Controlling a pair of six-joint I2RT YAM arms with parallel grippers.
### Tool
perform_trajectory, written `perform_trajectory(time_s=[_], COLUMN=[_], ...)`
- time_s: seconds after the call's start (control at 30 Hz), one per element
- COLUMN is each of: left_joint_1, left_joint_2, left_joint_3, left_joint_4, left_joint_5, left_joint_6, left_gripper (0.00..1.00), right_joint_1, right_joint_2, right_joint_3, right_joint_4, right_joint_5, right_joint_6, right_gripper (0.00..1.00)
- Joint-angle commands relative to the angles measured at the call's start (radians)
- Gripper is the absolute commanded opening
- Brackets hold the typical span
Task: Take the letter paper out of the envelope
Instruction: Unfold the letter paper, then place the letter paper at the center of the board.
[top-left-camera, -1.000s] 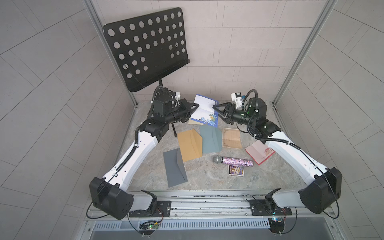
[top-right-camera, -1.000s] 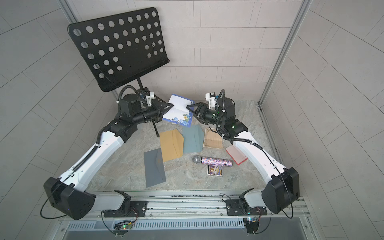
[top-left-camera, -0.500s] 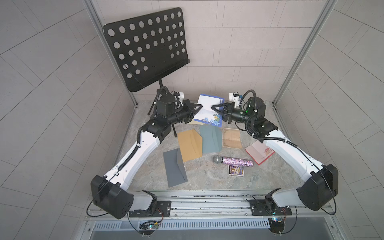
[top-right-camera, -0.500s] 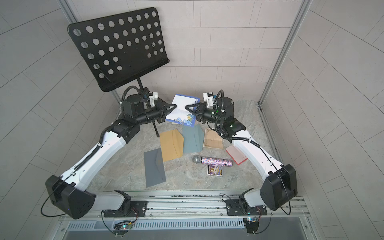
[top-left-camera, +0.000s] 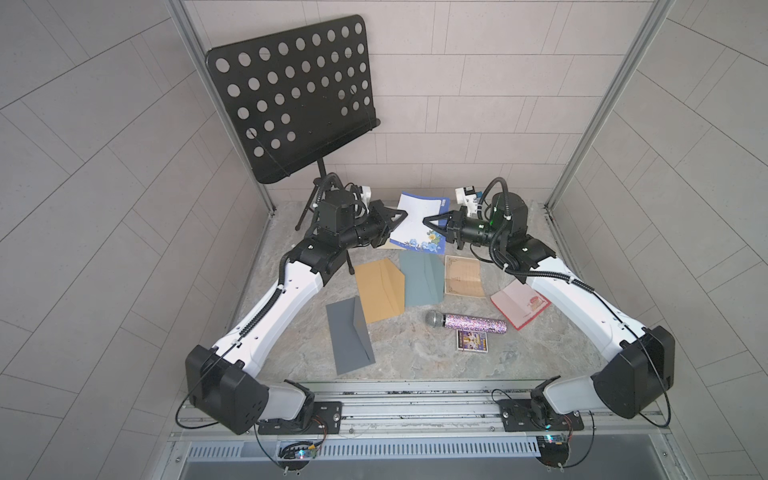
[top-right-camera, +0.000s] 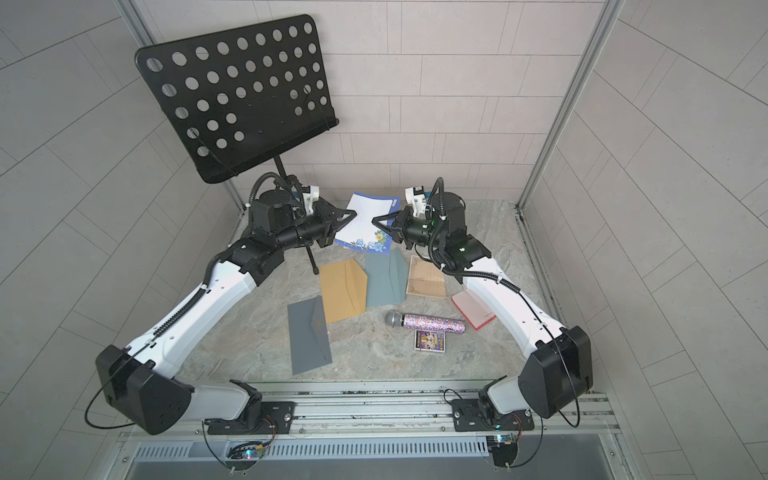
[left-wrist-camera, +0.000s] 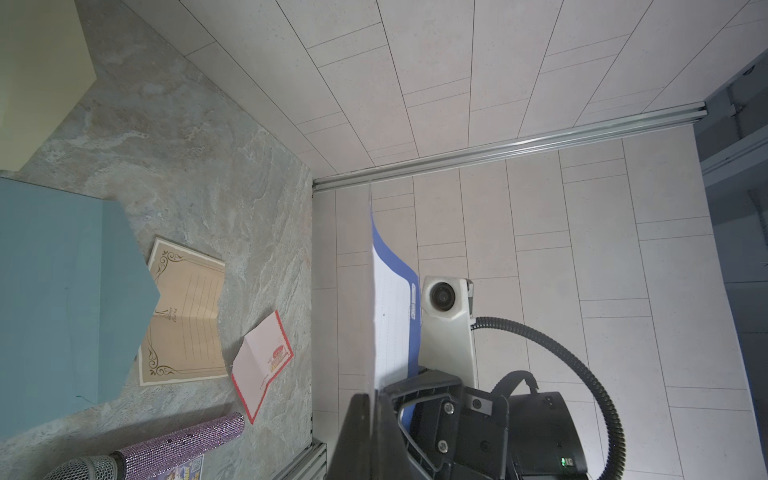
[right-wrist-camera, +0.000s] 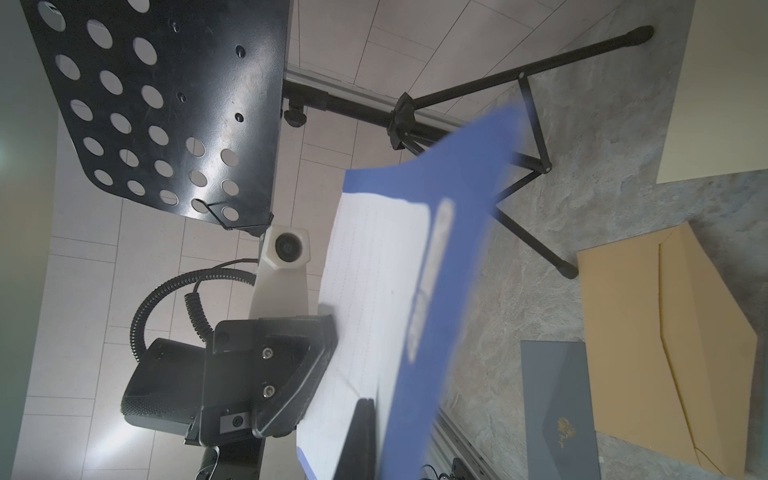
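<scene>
Pinching the letter paper from opposite sides, the left gripper and the right gripper faced each other almost tip to tip, each with its jaws drawn tight on a side margin of the sheet. The paper hung clear of the table, above its back edge, between the two arms and about equally near to both. Its long axis ran from the flowered foot, nearer the robot, up toward the back wall. It was a thin, ruled white sheet with a blue border, bowing a little in the right wrist view, and no envelope wrapped it. Nearer the table's middle lay a tan envelope and a teal envelope, with a grey envelope toward the front edge. All three were flat, matte and pointed at the flap. The limp sheet would probably sag once either gripper let go.
</scene>
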Motion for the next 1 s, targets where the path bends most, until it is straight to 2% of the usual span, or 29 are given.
perform_trajectory(time_s=[0.0, 0.03, 0.13, 0.17, 0.23, 0.33, 0.57, 0.77, 0.97], left_joint_1=[-0.009, -0.010, -0.010, -0.010, -0.011, -0.010, -0.010, -0.010, -0.010], left_joint_2=[0.008, 0.009, 0.009, 0.009, 0.000, -0.022, -0.094, -0.184, -0.218], left_joint_3=[0.012, 0.017, 0.050, 0.063, 0.077, 0.069, 0.007, -0.132, -0.133], left_joint_4=[0.021, 0.007, -0.084, -0.133, -0.207, -0.289, -0.511, -0.500, -0.551], left_joint_5=[-0.002, -0.003, -0.017, -0.028, -0.052, -0.083, -0.135, -0.102, -0.079], left_joint_6=[0.011, 0.016, 0.051, 0.070, 0.103, 0.140, 0.241, 0.224, 0.249], left_gripper=[0.00, 0.08, 0.58, 0.71, 0.81, 0.84, 0.83, 0.82, 0.82], right_joint_1=[0.004, 0.004, -0.002, -0.008, -0.029, -0.066, -0.190, -0.318, -0.436], right_joint_2=[0.007, 0.009, 0.024, 0.030, 0.043, 0.074, 0.191, 0.367, 0.568], right_joint_3=[0.075, 0.106, 0.192, 0.223, 0.257, 0.282, 0.335, 0.463, 0.617], right_joint_4=[-0.155, -0.223, -0.414, -0.473, -0.559, -0.666, -0.830, -0.885, -0.946], right_joint_5=[0.022, 0.043, 0.120, 0.150, 0.195, 0.267, 0.466, 0.578, 0.608], right_joint_6=[-0.119, -0.166, -0.307, -0.349, -0.402, -0.482, -0.630, -0.721, -0.793], right_gripper=[0.00, 0.00, 0.00, 0.00, 0.00, 0.00, 0.00, 0.00, 0.00])
